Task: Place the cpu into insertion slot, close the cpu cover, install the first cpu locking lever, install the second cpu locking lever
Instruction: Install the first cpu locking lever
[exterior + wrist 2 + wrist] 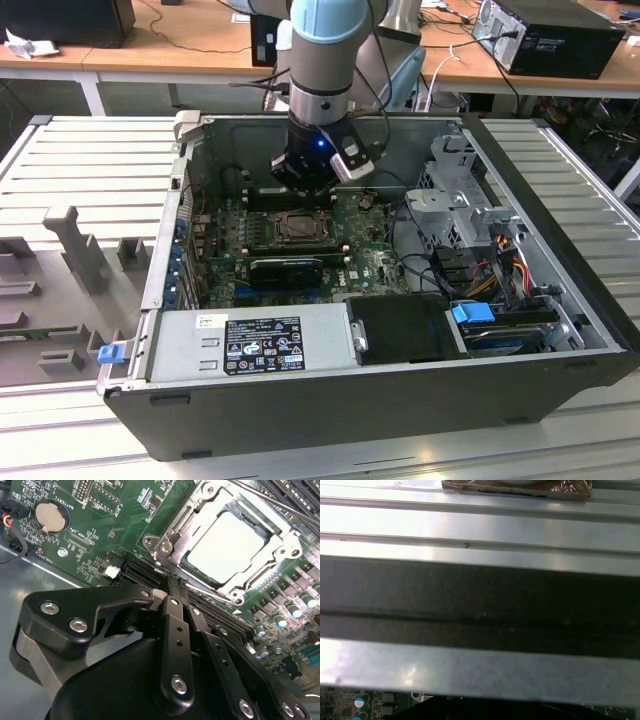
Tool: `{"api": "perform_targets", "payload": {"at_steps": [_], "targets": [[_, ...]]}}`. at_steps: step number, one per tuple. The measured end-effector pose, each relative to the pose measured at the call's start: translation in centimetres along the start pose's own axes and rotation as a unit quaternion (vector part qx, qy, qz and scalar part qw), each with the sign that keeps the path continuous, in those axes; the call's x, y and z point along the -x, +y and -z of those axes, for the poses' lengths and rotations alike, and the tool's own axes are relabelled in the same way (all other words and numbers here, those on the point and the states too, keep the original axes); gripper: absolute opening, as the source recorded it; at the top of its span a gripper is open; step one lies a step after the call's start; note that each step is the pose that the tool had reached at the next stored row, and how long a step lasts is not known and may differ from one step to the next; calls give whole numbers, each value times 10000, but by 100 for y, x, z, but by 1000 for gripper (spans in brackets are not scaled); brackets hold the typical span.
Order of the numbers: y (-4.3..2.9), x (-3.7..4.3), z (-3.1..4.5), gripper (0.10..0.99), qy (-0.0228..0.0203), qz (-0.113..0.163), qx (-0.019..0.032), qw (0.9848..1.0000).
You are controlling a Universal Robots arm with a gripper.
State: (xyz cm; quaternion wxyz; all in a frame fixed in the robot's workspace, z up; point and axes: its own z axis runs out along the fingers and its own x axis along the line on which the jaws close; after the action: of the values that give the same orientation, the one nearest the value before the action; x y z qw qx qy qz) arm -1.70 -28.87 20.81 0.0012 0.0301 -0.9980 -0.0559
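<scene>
In the second wrist view, nearest the camera, the black gripper [176, 582] takes up the foreground, its two narrow fingers [172, 630] pressed together with no gap and nothing held between them. The tips hang just short of the socket, above the long dark memory slots [145, 572] on the green motherboard [100, 510]. Just beyond the tips lies the insertion slot [187, 562], and the cpu [227, 542] already sits in it, its pale metallic face lying flat and square in the recess. The cpu cover [207, 505], a silvery frame with a square cut-out, lies down around the chip, so the chip shows through the opening (a judgement: the cover looks closed). A thin wire locking lever [280, 502] runs along the far side of the socket; whether it is latched cannot be told. A round coin battery [50, 517] sits off to one side of the board. In the exterior view, the arm reaches down into the open computer case [560, 330], the gripper poised over the socket near the middle of the board, likely positioned to work on the levers. The grey power supply [250, 345] lies along the near wall, and desks [190, 45] stand behind.
</scene>
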Motion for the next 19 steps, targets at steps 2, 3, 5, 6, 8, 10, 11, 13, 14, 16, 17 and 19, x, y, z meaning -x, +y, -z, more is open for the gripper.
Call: {"api": "perform_targets", "payload": {"at_steps": [2,3,5,6,8,10,11,13,14,16,17,19], "targets": [[-2,3,-25,106,1,0,-28,10000],[-3,3,-36,106,2,0,-44,10000],[-3,3,-43,106,6,-1,-119,9999],[-3,3,-48,106,8,-1,-146,9999],[2,4,-63,106,8,0,-152,9999],[4,3,-65,106,9,-1,-135,9999],[5,3,-64,106,7,-1,-119,9999],[8,4,-63,106,5,0,-107,9999],[11,5,-51,106,4,0,-104,9999],[19,5,18,106,5,0,-106,9999],[25,5,65,106,6,0,-108,9999],[29,4,104,106,6,-1,-109,9999]]}}
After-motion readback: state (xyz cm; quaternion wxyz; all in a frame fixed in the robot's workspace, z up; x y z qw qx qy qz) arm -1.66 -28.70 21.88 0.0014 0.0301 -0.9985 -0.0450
